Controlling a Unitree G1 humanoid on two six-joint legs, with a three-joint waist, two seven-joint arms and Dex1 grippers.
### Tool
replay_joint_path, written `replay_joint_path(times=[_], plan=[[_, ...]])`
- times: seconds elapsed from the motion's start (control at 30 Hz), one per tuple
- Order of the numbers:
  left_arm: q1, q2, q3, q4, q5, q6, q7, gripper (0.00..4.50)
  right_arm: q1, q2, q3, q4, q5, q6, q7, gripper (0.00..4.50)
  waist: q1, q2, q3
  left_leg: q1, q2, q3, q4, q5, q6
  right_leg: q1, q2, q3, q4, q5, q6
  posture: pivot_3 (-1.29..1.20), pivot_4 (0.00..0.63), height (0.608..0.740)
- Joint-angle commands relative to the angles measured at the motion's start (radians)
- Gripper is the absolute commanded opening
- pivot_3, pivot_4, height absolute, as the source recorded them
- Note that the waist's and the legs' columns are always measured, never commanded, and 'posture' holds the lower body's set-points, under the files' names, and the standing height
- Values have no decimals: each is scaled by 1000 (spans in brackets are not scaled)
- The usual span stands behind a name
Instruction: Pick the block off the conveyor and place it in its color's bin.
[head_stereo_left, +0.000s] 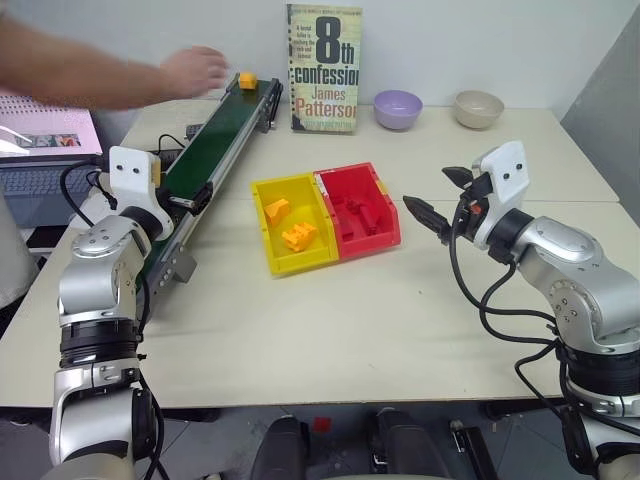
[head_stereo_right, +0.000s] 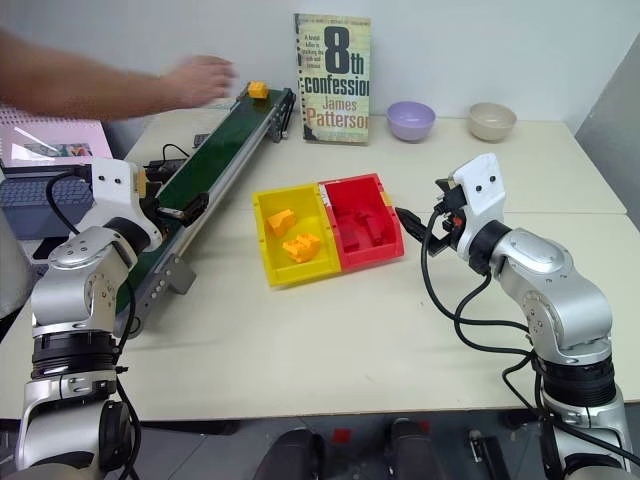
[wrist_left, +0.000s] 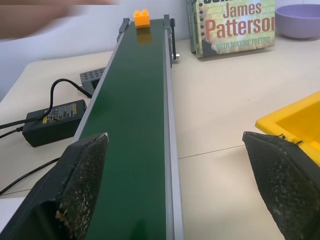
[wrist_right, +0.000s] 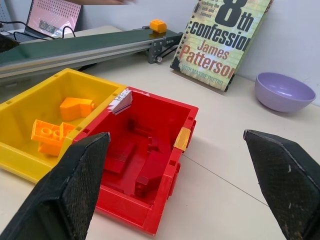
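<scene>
The small yellow-orange block (head_stereo_left: 246, 80) sits at the far end of the conveyor (head_stereo_left: 215, 135), on its dark green belt. A person's hand (head_stereo_left: 195, 70) hovers just left of it. My left gripper (wrist_left: 177, 180) is open at the conveyor's near part, one finger over the belt and the other over the table; the block (wrist_left: 142, 18) lies far ahead of it. The yellow bin (head_stereo_left: 268, 240) stands mid-table with two orange pieces inside. My right gripper (head_stereo_left: 440, 197) is open and empty, right of the joined bins and pointing toward them.
A red bin (head_stereo_left: 388, 205) holding red blocks is joined to the yellow bin's right side. At the back stand a book (head_stereo_left: 323, 68), a purple bowl (head_stereo_left: 398, 108) and a beige bowl (head_stereo_left: 479, 108). A black power adapter (wrist_left: 52, 120) and its cables lie left of the conveyor.
</scene>
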Motion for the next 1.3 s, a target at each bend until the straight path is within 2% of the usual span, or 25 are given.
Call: replay_joint_path(times=[0.03,0.27,0.5,0.67,1.3], plan=[[-7,24,14,-48,-6,4,-11,4471,-12,-6,-30,-23,-6,-15,-2,4500,0,0,0,0,0,0,0,0,0,0,0,0,0,0,0,0,150,740],[-13,8,98,-29,-27,-31,54,4471,-63,-26,-16,22,-4,-53,62,4500,0,0,0,0,0,0,0,0,0,0,0,0,0,0,0,0,150,740],[27,-15,130,-44,-41,-45,76,4471,-162,8,23,46,106,-68,237,4500,-1,0,0,0,0,0,0,0,0,0,0,0,0,0,0,0,150,740],[35,-9,148,-30,-51,-55,82,4471,-196,30,50,41,143,-60,291,4500,-1,0,0,0,0,-1,0,0,0,0,0,-1,0,0,0,0,150,740],[54,-4,148,-15,-44,-66,79,4471,-215,21,77,32,140,-52,337,4500,0,0,0,0,0,0,0,0,0,0,-1,-1,0,0,0,0,150,740]])
